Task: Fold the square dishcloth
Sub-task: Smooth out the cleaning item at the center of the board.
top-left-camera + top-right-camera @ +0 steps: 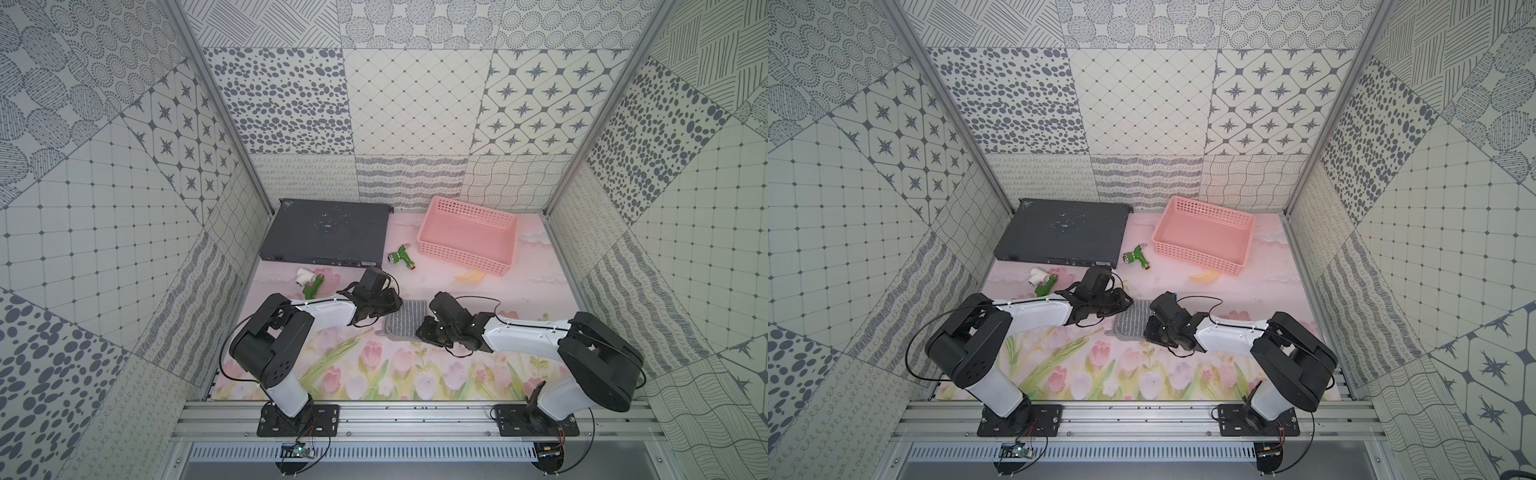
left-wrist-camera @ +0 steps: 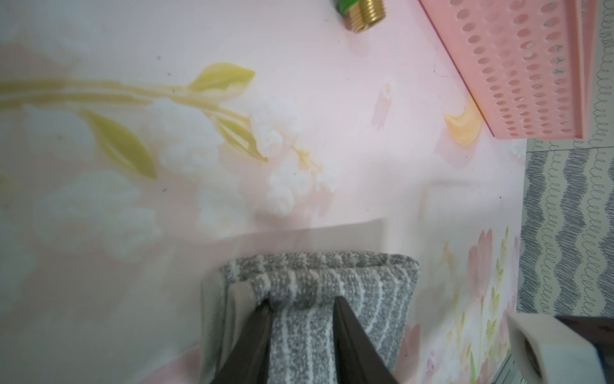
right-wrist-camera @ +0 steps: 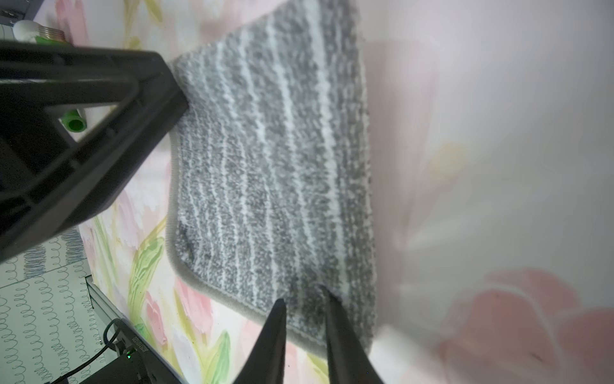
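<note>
The square dishcloth [image 1: 405, 318] [image 1: 1133, 320] lies in the middle of the tulip-printed mat [image 1: 374, 374], already doubled into a roughly square patch with its whitish stripes running lengthwise and the plain hem showing along one side. In both top views it sits between the two arms, well apart from the pink basket [image 1: 465, 259] behind it. The left gripper [image 2: 303, 301] is part open over the cloth's upper layer, which shows between its two dark fingers [image 2: 349, 332]. The right gripper [image 3: 304, 297] meets the cloth near a rounded hem corner. Its jaws stand close with a thin strip of pile between them, but whether they pinch it or only press on it I cannot tell. A flat dark gray box [image 1: 324, 232], a green fitting [image 1: 401, 255] and a white-and-green pipe piece [image 1: 309, 282] lie farther back.
</note>
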Controlling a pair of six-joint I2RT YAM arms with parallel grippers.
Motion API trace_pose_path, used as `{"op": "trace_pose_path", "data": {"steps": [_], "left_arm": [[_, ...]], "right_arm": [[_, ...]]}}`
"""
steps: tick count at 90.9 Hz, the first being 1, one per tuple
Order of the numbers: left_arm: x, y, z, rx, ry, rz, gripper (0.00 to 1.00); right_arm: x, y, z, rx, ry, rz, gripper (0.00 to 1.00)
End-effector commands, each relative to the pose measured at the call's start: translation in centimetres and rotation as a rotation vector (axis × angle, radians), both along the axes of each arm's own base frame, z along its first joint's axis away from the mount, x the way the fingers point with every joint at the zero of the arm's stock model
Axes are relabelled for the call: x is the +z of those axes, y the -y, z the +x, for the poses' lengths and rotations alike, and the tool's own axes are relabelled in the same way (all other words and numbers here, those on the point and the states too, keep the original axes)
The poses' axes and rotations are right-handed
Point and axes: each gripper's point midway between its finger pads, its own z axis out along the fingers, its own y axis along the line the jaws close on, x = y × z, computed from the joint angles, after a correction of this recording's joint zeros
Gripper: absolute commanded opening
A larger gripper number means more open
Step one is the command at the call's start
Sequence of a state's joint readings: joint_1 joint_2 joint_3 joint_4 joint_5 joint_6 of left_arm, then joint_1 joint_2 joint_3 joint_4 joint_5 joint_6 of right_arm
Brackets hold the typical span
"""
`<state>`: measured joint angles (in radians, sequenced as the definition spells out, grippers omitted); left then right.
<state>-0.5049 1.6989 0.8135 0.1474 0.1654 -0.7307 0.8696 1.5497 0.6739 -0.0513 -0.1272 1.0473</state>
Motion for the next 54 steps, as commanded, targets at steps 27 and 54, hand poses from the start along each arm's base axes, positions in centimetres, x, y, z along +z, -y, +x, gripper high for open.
{"op": "trace_pose_path", "data": {"steps": [27,54], "left_arm": [[2.8,-0.1,-0.2,-0.013,0.058,-0.043,0.50],[6.4,-1.5,-1.8,0.017,0.129,-0.070,0.64]], "right_arm": [[2.0,0.0,0.7,-0.003,0.069,0.017,0.31],[5.1,1.7,3.2,-0.050,0.170,0.011,0.34]]}}
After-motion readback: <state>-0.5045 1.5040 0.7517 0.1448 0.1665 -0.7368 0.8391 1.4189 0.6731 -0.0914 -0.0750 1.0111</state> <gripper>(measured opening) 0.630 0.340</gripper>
